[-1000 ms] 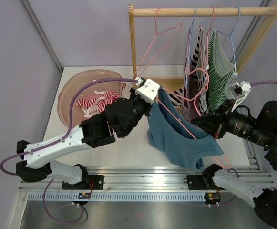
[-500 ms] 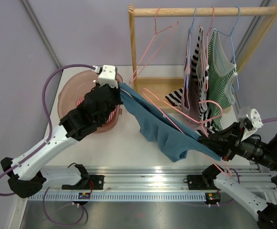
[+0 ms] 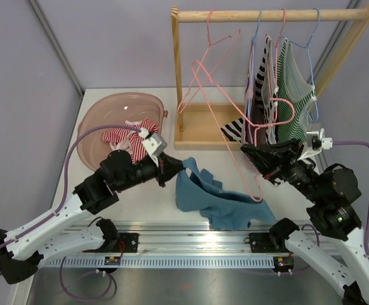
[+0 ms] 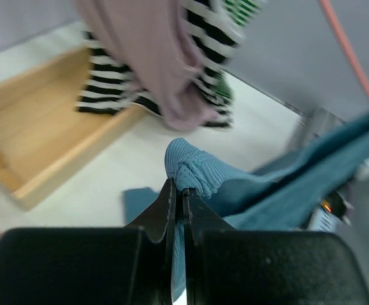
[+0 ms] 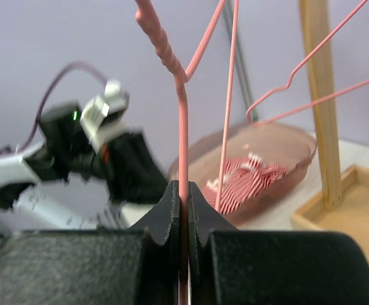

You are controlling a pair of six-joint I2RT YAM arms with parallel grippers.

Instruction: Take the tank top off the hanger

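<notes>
Top external: the tank top looks nearly off. Your left claw pinches it; your right claw pinches the hanger.

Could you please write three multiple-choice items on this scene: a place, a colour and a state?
1. Where is the red-striped garment? A in the pink basin; B on the rack; C on the table.
2. Which colour is the hanger in the right hand? A blue; B pink; C white.
3. The left hand is: A open; B shut on nothing; C shut on the teal tank top.
Key: 1A, it lies within the rim; 2B, pink wire in its grip; 3C, teal cloth pinched there.
</notes>
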